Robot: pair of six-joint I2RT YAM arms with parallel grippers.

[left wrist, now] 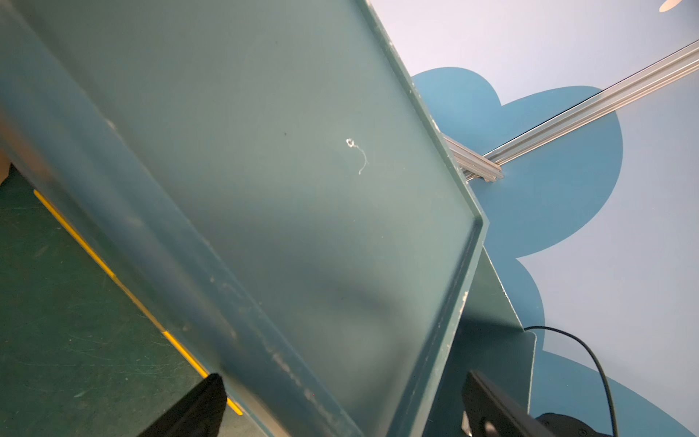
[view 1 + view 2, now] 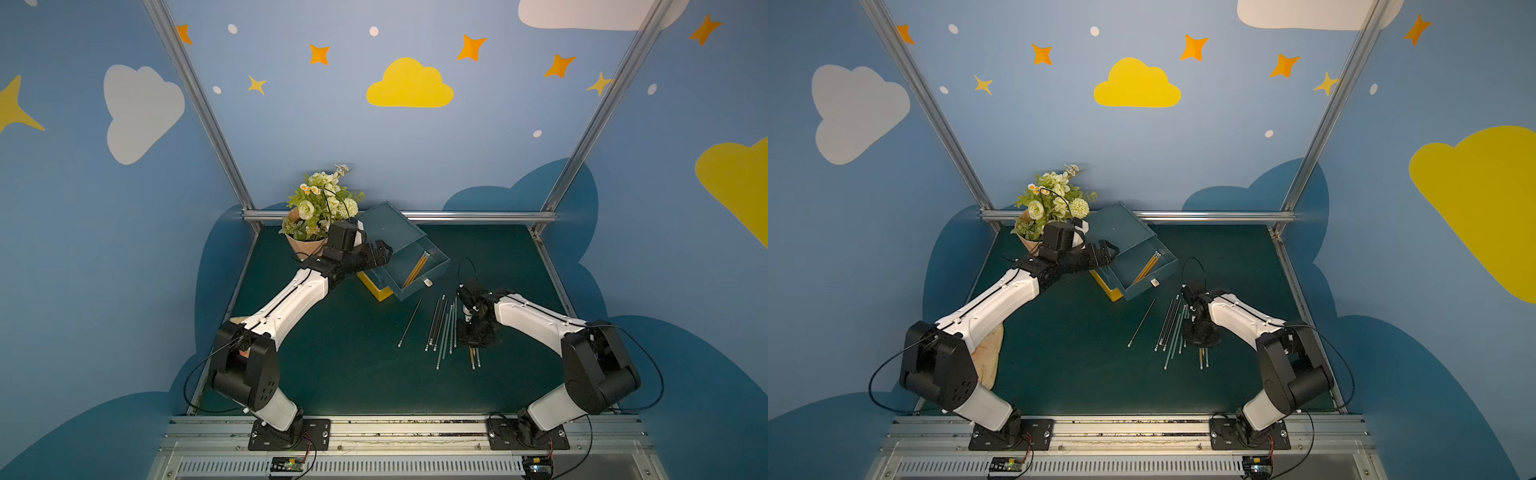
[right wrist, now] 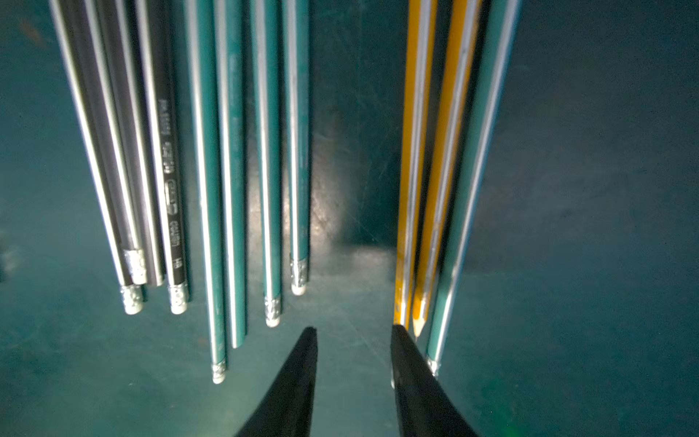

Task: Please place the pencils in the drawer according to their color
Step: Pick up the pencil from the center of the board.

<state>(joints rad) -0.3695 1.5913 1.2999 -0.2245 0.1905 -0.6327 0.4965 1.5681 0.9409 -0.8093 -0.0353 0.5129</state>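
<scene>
Right hand (image 3: 353, 335) is low over the dark green surface (image 2: 332, 365). Its fingers stand narrowly parted with nothing between them. One fingertip (image 3: 401, 340) sits at the near ends of a pair of yellow pencils (image 3: 420, 151). A lone green pencil (image 3: 478, 151) lies against that pair.

Across a bare gap lie four green pencils (image 3: 246, 151), then black pencils (image 3: 128, 151) with silvery ferrules, all roughly parallel. A single black pencil (image 2: 410, 322) lies apart from them, slanted.

Farther back, the teal plastic drawer (image 2: 442, 266) is pulled out of its teal box (image 2: 386, 228), with stored yellow pencils (image 2: 417, 269) inside. Left hand (image 1: 342, 378) is spread wide astride the box; I cannot tell whether it grips. Beyond stands a paper-wrapped flower bouquet (image 2: 322, 205).
</scene>
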